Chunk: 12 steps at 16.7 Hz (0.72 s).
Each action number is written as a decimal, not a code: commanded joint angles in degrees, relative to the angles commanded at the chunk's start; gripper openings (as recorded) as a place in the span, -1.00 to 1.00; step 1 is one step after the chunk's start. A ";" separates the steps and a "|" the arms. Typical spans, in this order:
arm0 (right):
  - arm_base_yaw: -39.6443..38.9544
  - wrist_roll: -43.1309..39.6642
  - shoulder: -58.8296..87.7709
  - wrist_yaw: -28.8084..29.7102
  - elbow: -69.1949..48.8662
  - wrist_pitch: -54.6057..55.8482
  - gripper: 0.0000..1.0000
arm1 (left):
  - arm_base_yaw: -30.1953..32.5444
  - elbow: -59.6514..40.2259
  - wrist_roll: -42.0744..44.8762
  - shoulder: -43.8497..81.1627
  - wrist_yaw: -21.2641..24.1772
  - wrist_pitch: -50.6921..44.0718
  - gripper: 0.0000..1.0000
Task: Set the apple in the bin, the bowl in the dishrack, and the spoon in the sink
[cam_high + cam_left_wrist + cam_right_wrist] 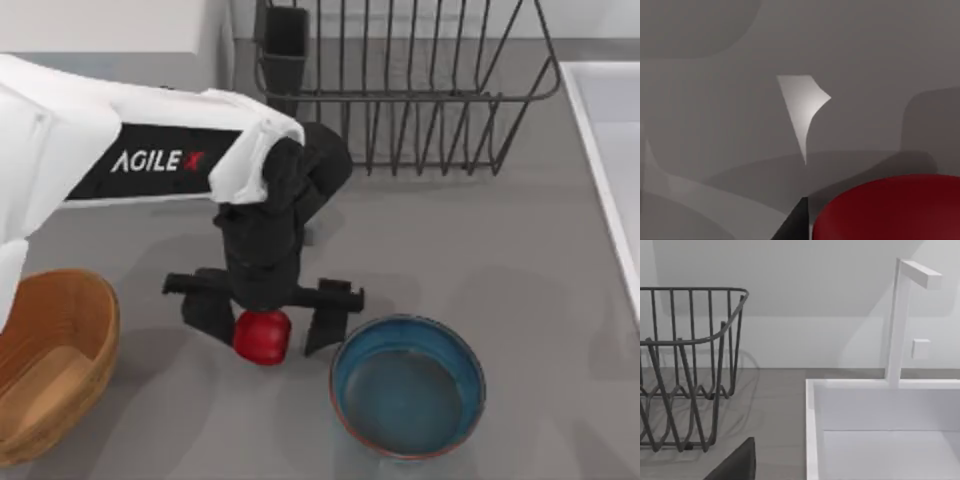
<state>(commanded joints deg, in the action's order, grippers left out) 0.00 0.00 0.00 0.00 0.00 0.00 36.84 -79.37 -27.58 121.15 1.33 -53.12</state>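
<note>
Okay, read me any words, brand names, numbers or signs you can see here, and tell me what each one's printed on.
"AGILEX": white capitals, the X in red, on the black panel of the left arm, seen from above.
No lettering is visible on the apple, bowl, bin, dishrack or sink.

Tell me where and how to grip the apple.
Grip the apple across its round middle, coming straight down from above. It sits free on the table, apart from the bowl, and the left gripper already straddles it, fingers open either side.
</note>
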 joint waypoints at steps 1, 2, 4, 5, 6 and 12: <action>0.00 0.00 0.00 0.00 0.00 0.00 1.00 | 0.00 0.00 0.00 0.00 0.00 0.00 -0.21; 0.00 0.00 0.00 0.00 0.00 0.00 1.00 | 0.00 0.00 0.00 0.00 0.00 0.00 -0.36; 0.00 0.00 0.00 0.00 0.00 0.00 1.00 | 0.00 0.00 0.00 0.00 0.00 0.00 -0.66; 0.00 0.00 0.00 0.00 0.00 0.00 1.00 | 0.00 0.00 0.00 0.00 0.00 0.00 -0.81; 0.00 0.00 0.00 0.00 0.00 0.00 1.00 | 0.00 0.00 0.00 0.00 0.00 0.00 -0.96; 0.00 0.00 0.00 0.00 0.00 0.00 1.00 | 0.00 0.00 0.00 0.00 0.00 0.00 -1.00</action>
<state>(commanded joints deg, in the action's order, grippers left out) 0.00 0.00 0.00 0.00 0.00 0.00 36.84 -79.37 -27.58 121.15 1.33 -53.12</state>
